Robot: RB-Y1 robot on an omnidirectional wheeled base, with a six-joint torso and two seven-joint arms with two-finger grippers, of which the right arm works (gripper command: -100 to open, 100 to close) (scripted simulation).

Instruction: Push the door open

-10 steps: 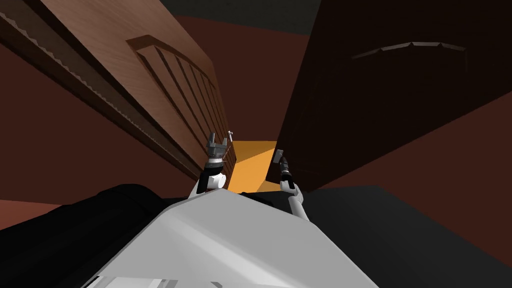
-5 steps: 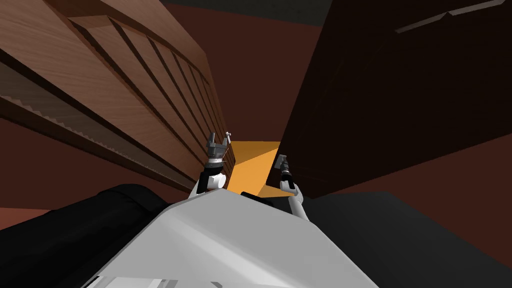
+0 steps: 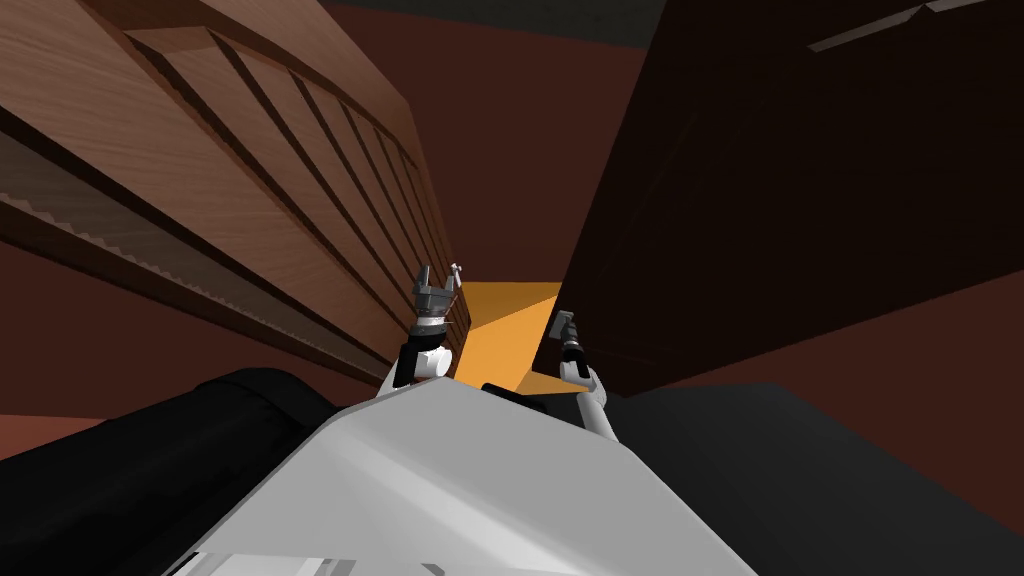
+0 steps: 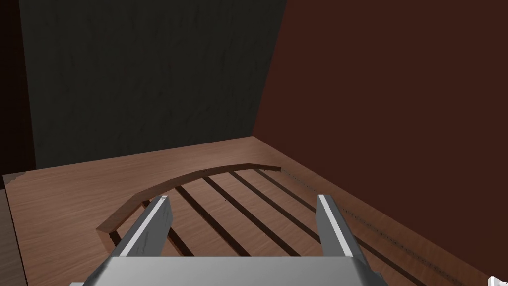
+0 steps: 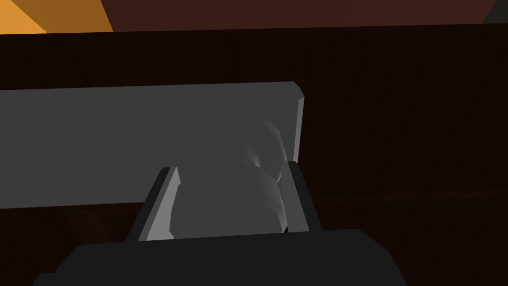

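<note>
A very dark door (image 3: 800, 200) stands at my right, its near edge by the orange floor. My right gripper (image 3: 563, 322) is at that edge. In the right wrist view the right gripper (image 5: 228, 198) is shut on a rounded grey door handle (image 5: 225, 213) that sits on a long grey plate (image 5: 99, 144) against the dark door (image 5: 407, 129). My left gripper (image 3: 437, 290) hangs beside a brown wooden door (image 3: 200, 150) with slatted panelling. The left gripper (image 4: 240, 218) is open with nothing between its fingers, above the brown door's arched panel (image 4: 208, 198).
A strip of orange floor (image 3: 500, 320) runs between the two door leaves. A small light handle (image 3: 457, 268) sticks out from the brown door near my left gripper. Dark red walls (image 3: 500, 150) close in behind and on both sides.
The whole head view has shifted: both door leaves loom larger and their panels have slid toward the upper corners, so I have moved. Both grippers keep their places in the view.
</note>
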